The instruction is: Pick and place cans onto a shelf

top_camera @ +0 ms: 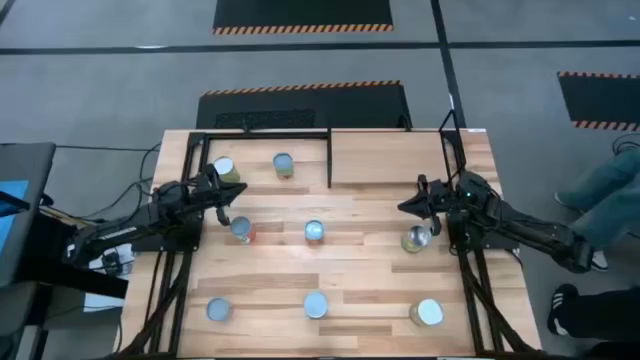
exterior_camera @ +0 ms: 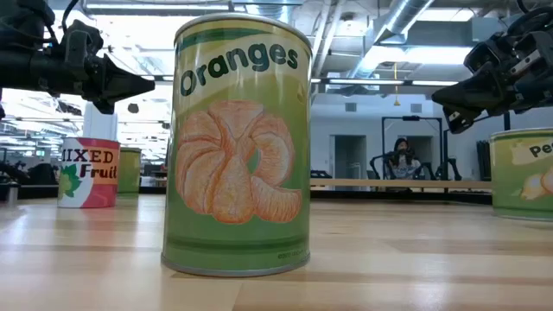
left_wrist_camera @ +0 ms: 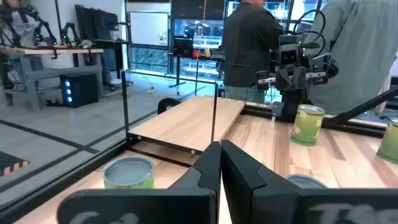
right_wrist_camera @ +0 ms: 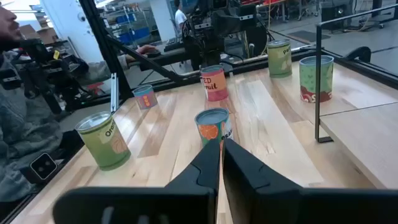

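On shelf (top_camera: 400,158) no cans; eight cans (top_camera: 314,231) on tabletop, both jaws pinched together, empty.

Robotics lab floor.
Exposed ceiling ducts (exterior_camera: 406,17), hazard-striped floor mats (top_camera: 303,14), workbenches (left_wrist_camera: 37,53) and another robot rig (right_wrist_camera: 37,71) beyond.

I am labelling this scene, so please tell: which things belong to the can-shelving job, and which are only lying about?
Job: eight cans on the table; shelf; left gripper; right gripper.
Lying about: screen; person's legs; striped floor mat.
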